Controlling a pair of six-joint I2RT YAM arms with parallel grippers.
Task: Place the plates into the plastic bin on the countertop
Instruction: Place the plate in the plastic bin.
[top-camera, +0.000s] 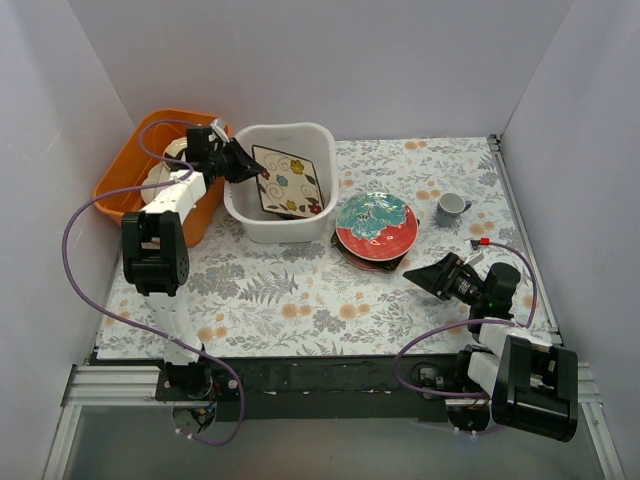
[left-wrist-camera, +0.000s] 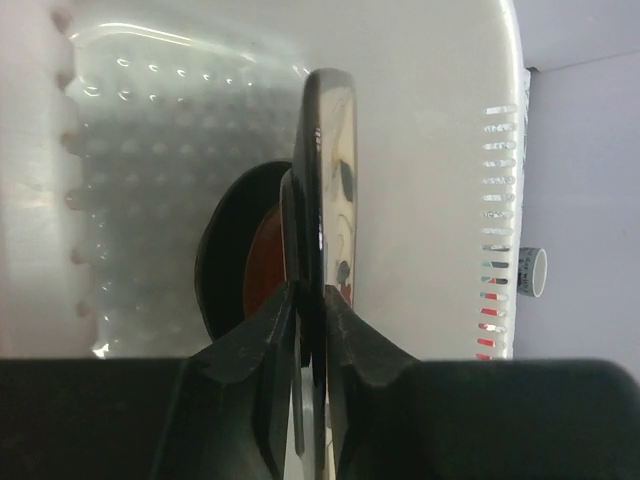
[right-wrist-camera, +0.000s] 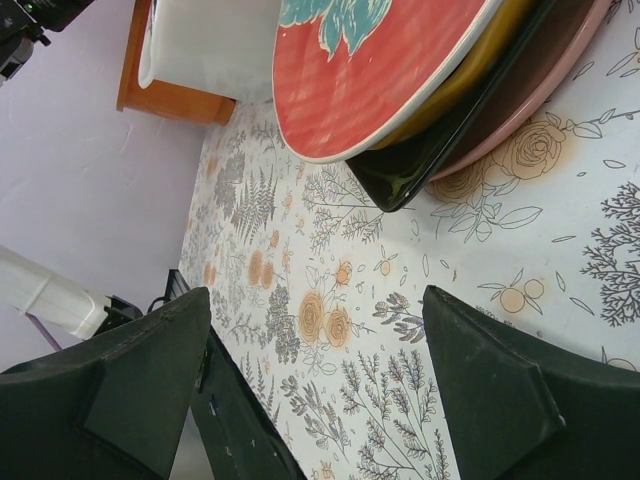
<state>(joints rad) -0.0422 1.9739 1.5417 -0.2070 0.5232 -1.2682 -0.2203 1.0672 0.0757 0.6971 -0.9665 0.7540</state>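
Glaze probably made the square plate (top-camera: 290, 182) slippery and breakable, so my left claw (top-camera: 262, 172) pinched its rim; right claw (top-camera: 412, 277) gaped empty.

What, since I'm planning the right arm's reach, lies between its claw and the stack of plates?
Nothing: only bare flowered countertop separates the right claw from the stack of plates, seen in the right wrist view.

No writing, label, brand, number or sign can be read on anything in any of the three views.
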